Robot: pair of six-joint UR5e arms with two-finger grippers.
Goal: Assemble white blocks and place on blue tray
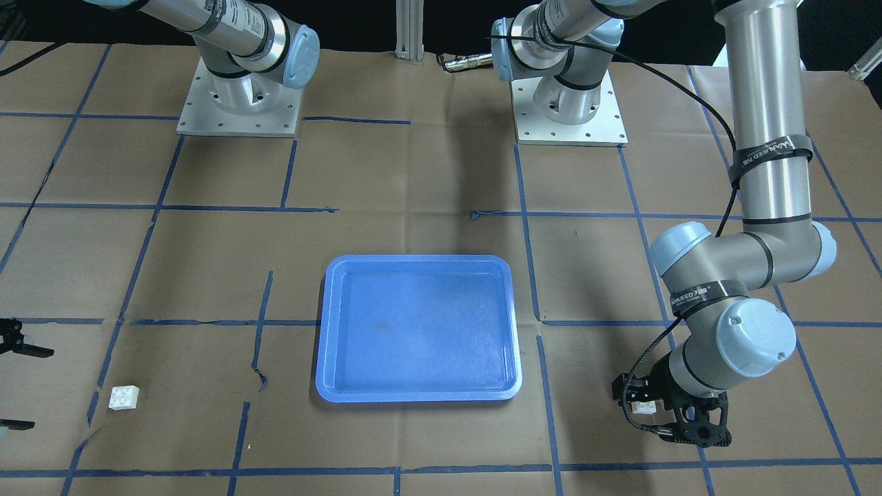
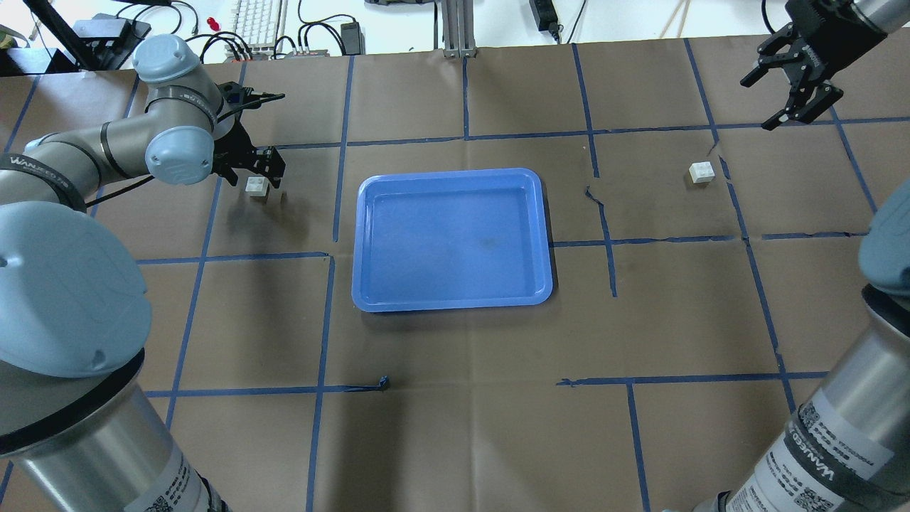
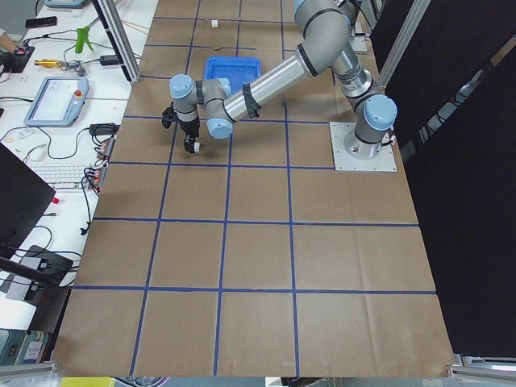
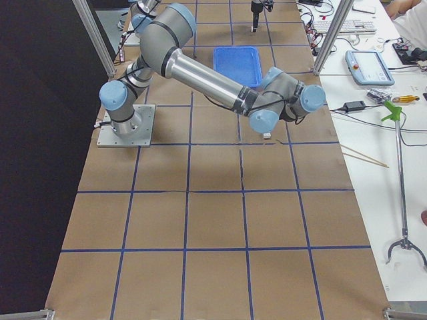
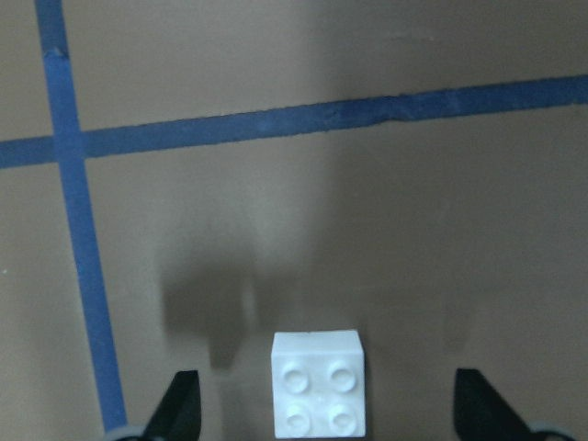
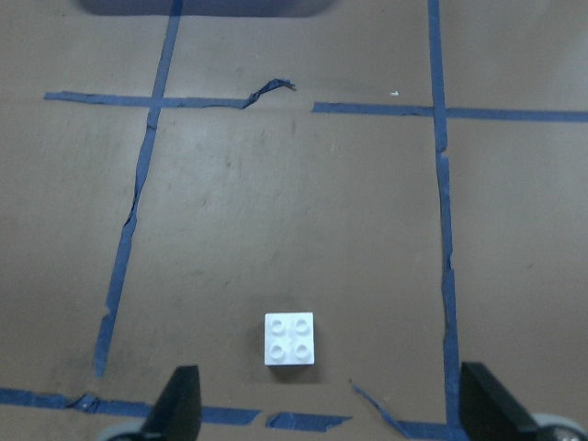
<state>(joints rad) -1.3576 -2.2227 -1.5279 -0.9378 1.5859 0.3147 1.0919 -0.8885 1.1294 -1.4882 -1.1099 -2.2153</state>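
Observation:
The blue tray [image 1: 417,329] lies in the table's middle and also shows in the overhead view [image 2: 452,238]. One white block [image 2: 257,185] lies on the paper left of the tray. My left gripper [image 2: 259,174] is open and hangs low over it. In the left wrist view the block [image 5: 318,395] sits between the two fingertips [image 5: 182,395], untouched. The other white block [image 2: 701,172] lies right of the tray, studs up. My right gripper [image 2: 755,105] is open and empty, beyond that block, which the right wrist view shows [image 6: 289,338] ahead of it.
Brown paper with a blue tape grid [image 6: 129,230] covers the table. Tape is torn near the right-hand block. The two arm bases [image 1: 239,103] [image 1: 568,103] stand on the robot's side. A keyboard and cables [image 2: 256,21] lie beyond the far edge.

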